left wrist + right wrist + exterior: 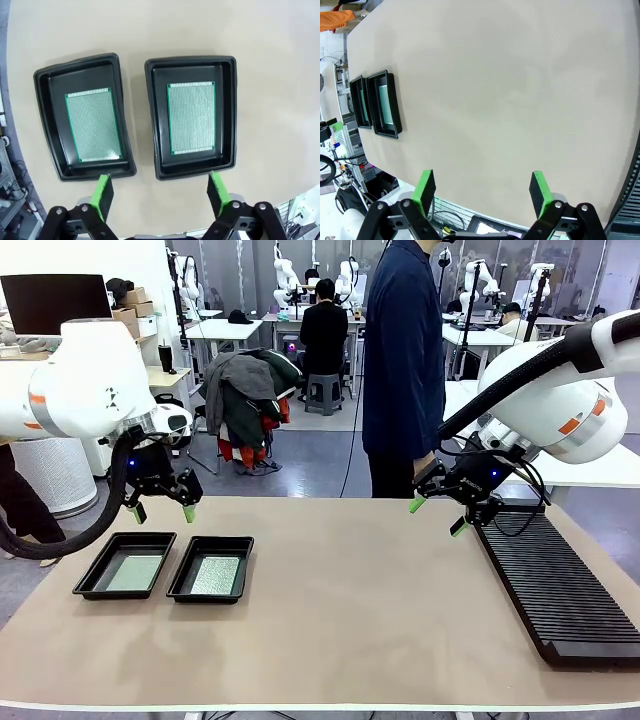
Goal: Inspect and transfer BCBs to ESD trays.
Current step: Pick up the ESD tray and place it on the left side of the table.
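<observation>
Both ESD trays sit side by side on the bench (400, 620), at the robot's left, and each already carries a board flat on its floor: one BCB (93, 125) in the outer ESD tray (47, 107) and one BCB (191, 118) in the inner ESD tray (227, 110), neither board touching a rim as far as the left wrist view tells. The left gripper (160, 192) hangs above the near rims of the trays with its fingers (103, 192) spread wide and nothing between them; the boards lie beyond and below the fingertips, apart from them. The right gripper (438, 517) hovers at the near end of the long black slotted rack (560, 585), fingers likewise wide apart and empty, well away from the trays. My reading is that the placing step for these two boards is done and the transfer stands at or near its end. If more boards are to come, the next move calls for a fresh board to be picked from the rack or offered by the person (403, 360) standing at the far edge; no spare board is visible on the rack from here.
</observation>
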Action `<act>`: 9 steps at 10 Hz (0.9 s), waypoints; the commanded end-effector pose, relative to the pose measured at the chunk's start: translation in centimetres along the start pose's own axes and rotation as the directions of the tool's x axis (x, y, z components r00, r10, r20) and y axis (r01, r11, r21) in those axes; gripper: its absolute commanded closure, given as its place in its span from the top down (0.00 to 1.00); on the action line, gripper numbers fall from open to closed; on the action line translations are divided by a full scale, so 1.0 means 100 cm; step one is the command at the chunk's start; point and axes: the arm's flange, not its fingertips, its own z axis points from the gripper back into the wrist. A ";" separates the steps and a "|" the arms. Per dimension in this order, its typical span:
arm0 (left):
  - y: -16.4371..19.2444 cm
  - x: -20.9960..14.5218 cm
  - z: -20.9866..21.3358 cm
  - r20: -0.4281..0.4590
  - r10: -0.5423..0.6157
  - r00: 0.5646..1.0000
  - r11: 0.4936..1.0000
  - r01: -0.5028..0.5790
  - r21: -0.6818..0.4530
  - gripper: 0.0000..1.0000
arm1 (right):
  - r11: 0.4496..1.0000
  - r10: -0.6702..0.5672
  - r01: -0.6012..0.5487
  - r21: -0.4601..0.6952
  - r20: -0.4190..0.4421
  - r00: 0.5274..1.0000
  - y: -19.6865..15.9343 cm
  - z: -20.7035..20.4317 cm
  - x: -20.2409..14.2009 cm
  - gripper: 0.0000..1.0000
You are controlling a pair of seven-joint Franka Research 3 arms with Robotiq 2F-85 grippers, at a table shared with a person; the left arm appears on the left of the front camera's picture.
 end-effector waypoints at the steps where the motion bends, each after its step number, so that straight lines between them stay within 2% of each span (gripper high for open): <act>1: -0.005 -0.001 0.008 -0.037 0.004 0.999 0.999 -0.002 0.048 1.00 | 1.000 -0.012 0.012 -0.019 0.001 1.000 0.001 0.000 0.002 1.00; 9: -0.005 -0.001 0.006 -0.029 -0.012 0.999 1.000 0.013 0.017 1.00 | 1.000 -0.012 0.012 -0.019 0.001 1.000 0.001 0.000 0.002 1.00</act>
